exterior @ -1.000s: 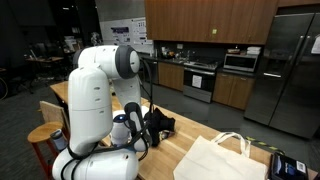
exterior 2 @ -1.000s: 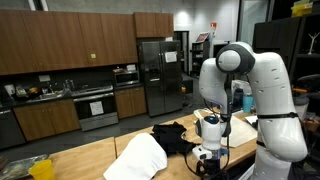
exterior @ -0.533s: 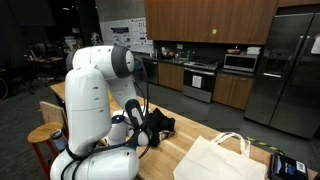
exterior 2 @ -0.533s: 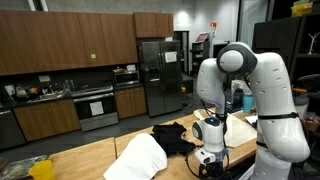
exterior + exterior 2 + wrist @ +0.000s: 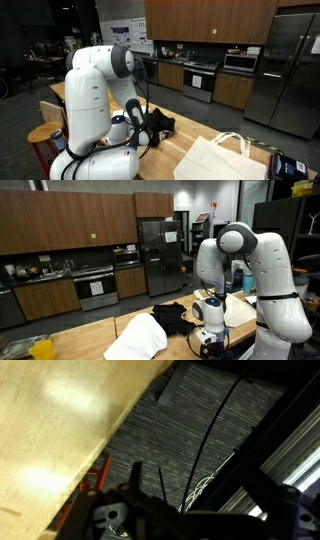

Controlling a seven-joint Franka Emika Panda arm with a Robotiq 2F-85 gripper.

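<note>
My gripper (image 5: 141, 141) hangs low at the near edge of the wooden table (image 5: 185, 138), with the arm folded over it. It also shows in an exterior view (image 5: 207, 340). A crumpled black cloth (image 5: 160, 124) lies on the table right beside it and shows in both exterior views (image 5: 172, 316). In the wrist view only dark gripper parts (image 5: 190, 520) show at the bottom, above grey carpet (image 5: 190, 420) and beside the table's edge (image 5: 60, 430). The fingers are too dark to read. Nothing shows between them.
A white bag (image 5: 218, 160) stands on the table beside the cloth and shows in both exterior views (image 5: 139, 338). A wooden stool (image 5: 45, 134) stands beside the robot base. Kitchen cabinets, an oven and a steel fridge (image 5: 290, 70) line the back wall.
The arm shifted slightly between one second and half a second ago; since then nothing has visibly moved.
</note>
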